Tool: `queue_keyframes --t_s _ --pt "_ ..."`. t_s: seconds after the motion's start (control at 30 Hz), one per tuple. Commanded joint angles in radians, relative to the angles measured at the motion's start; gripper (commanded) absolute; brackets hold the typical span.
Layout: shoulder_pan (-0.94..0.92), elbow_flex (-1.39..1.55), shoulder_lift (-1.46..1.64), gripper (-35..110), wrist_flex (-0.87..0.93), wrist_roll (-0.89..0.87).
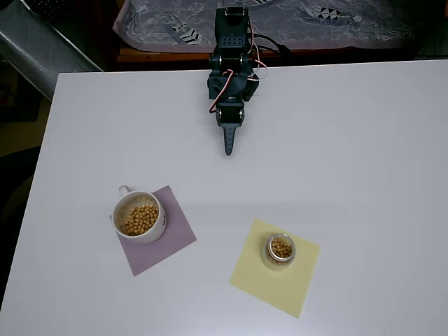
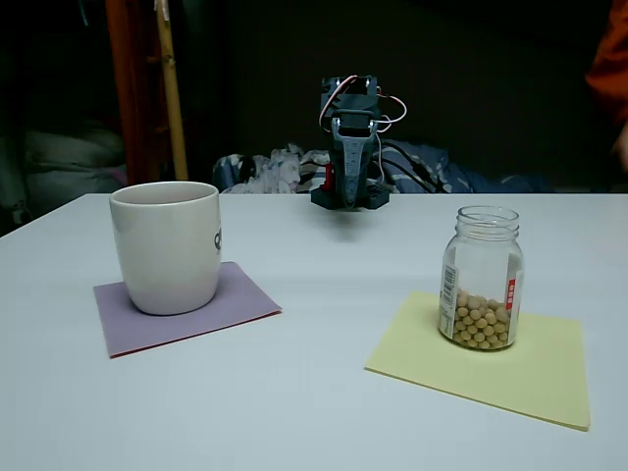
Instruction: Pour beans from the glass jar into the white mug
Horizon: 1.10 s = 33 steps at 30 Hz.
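Jar [image 1: 280,250] upright on yellow mat [image 1: 252,280], untouched | gripper [image 1: 228,147] folded back, looks closed, holding nothing | I'm pre-reach; next: open, grab jar, carry to mug [image 1: 140,217]

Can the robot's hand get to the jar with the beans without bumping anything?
Probably yes. Bare table lies between the hand and the glass jar, and the white mug stands well off to the side.

Mug handle [image 1: 123,189] hidden (fixed view); mug mark [image 2: 216,238] half-seen.
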<state>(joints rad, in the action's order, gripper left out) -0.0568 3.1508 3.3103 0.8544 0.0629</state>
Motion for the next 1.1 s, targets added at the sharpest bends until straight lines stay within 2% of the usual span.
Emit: queue_keyframes --t_s 0.0,0.67,0.73,1.07 --pt "-0.008 0.009 0.038 0 0.011 0.011" --pt "-0.003 0.009 0.038 0 0.011 0.012" --pt "0.032 0.009 0.038 0 0.012 0.055" --pt "0.005 0.009 0.038 2 0.012 0.017"
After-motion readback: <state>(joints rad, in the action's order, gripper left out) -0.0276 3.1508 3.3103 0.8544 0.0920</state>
